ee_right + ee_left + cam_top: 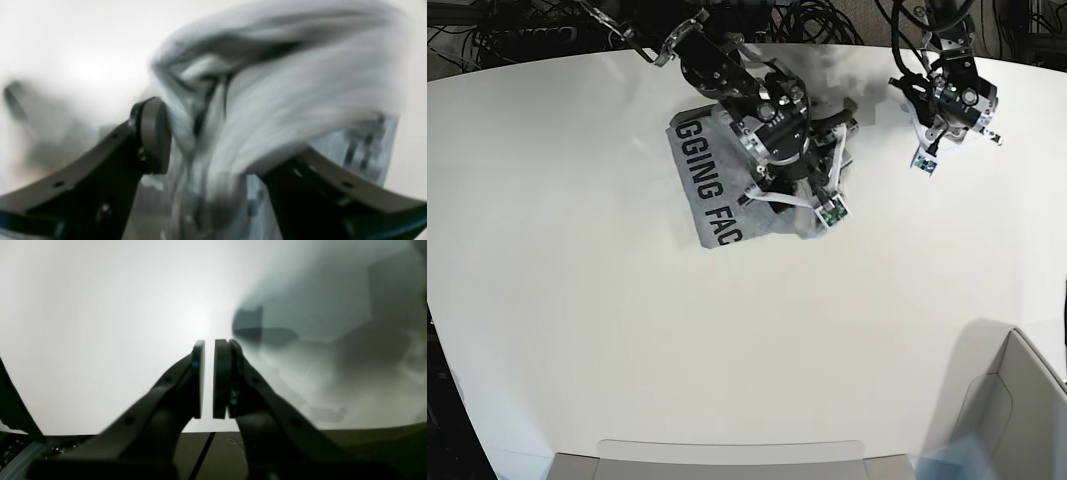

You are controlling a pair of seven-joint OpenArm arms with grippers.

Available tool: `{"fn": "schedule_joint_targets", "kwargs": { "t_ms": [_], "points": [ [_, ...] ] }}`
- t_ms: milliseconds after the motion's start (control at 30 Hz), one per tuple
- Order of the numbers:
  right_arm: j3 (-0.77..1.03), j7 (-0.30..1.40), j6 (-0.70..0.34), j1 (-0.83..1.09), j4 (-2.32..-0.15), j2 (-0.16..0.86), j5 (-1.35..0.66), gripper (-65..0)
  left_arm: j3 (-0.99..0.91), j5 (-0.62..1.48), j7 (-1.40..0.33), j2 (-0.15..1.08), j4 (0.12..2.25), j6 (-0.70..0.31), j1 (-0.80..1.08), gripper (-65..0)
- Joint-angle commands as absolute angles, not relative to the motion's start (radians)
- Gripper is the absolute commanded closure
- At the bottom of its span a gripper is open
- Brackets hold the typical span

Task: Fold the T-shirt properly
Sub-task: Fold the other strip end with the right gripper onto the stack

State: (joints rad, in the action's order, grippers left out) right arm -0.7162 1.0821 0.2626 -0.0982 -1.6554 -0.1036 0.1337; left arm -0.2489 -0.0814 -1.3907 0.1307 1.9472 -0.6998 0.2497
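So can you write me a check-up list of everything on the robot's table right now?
Surface: white table, bare in front.
Job's things: grey T-shirt bunched at the back, black letters showing.
Clutter: grey box corner at the near right; grey tray edge at the front.
Grippers: right gripper over the shirt, jaws part open, cloth between them; left gripper off the shirt, jaws nearly together, nothing in them.
Cables: black bundle behind the table.
Surroundings: dark clutter past the table's left edge.

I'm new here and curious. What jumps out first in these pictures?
The grey T-shirt with big black letters lies bunched near the back of the white table. The right pincer stands part open over its folds. The left pincer hangs off to the side, almost shut and empty.
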Motion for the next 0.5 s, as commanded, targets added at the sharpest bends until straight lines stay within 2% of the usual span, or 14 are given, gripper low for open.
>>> {"fn": "schedule_joint_targets", "kwargs": {
  "t_ms": [0,233,367,467],
  "points": [
    [-0.714,1.07,0.266,-0.133,-1.647,-0.12,0.142,-30.8,-0.249,-0.087,-1.396,0.137,1.962,-0.698,0.249,-4.2],
    [-0.788,1.07,0.266,-0.229,-1.535,-0.157,0.142,-30.8,-0.249,-0.087,-1.396,0.137,1.962,-0.698,0.251,-4.1],
    [-0.786,1.07,0.269,-0.203,-1.669,-0.151,0.148,-30.8,-0.251,-0.087,-1.396,0.137,1.962,-0.698,0.251,-4.1],
    [-0.779,1.07,0.341,-0.176,-1.822,-0.116,0.148,-30.7,-0.251,-0.087,-1.396,0.137,1.962,-0.698,0.251,-4.1]
  ]
}}
